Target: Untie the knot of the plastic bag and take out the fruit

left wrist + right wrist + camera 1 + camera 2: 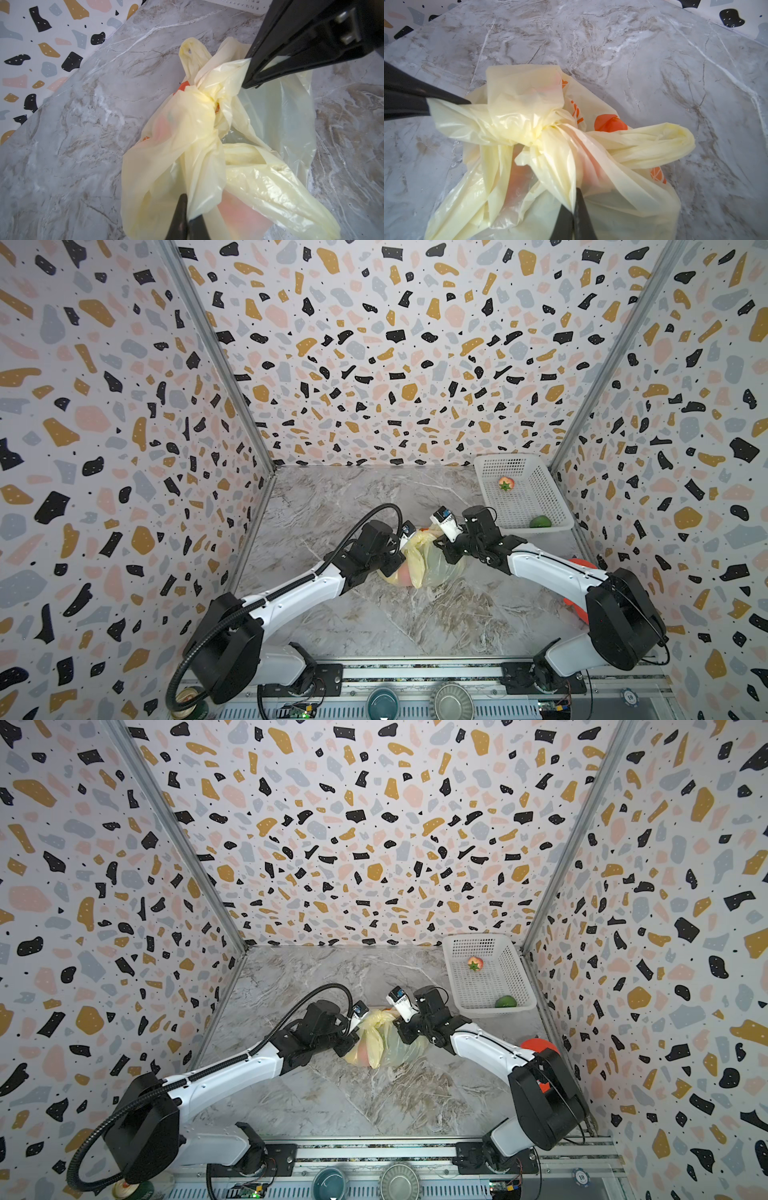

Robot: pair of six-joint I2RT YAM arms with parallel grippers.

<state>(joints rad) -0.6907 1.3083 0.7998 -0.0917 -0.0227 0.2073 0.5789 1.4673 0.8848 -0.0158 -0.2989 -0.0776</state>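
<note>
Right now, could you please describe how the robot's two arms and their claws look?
The left arm and right arm have glossy white shells with chunky black joint housings. A black corrugated hose loops along the left one only. The left claw and right claw are matte black tapering fingers.

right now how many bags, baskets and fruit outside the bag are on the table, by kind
plastic bag: 1
white basket: 1
fruit outside the bag: 2, a red fruit and a green fruit, both in the basket
total: 4
</note>
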